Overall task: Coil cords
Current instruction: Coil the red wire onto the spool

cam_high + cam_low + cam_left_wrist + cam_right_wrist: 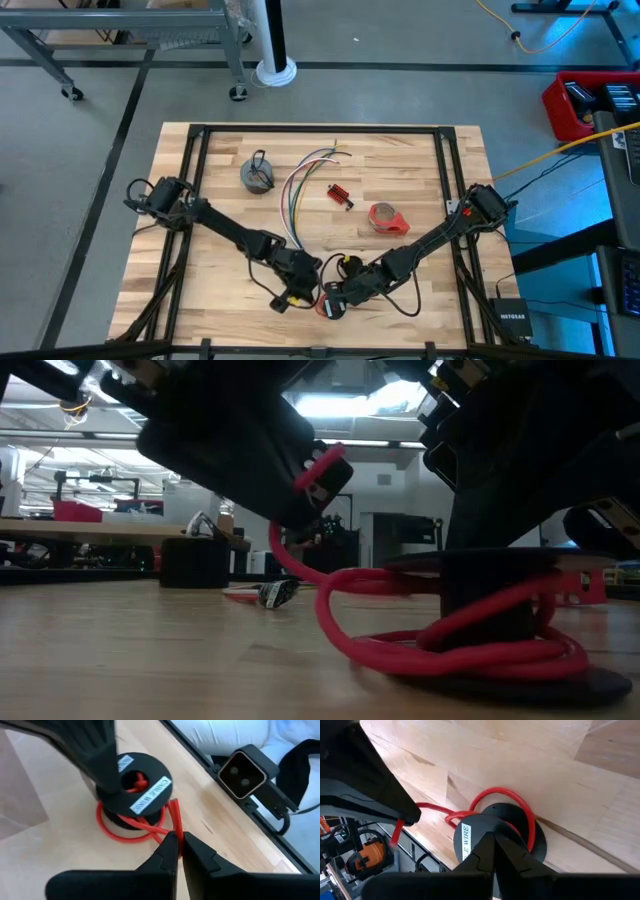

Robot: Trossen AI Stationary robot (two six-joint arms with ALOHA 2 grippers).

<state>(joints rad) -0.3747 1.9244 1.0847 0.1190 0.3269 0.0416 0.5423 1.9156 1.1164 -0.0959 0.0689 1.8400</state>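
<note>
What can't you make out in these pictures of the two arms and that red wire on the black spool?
- Low view: the black spool's top is hidden by the dark right gripper.
- High view: the red wire and spool are too small, covered by both tools.
- Left wrist view: the left tool pinches the wire; where its free end lies cannot be seen.
- Right wrist view: the right tool covers the spool's hub.
</note>
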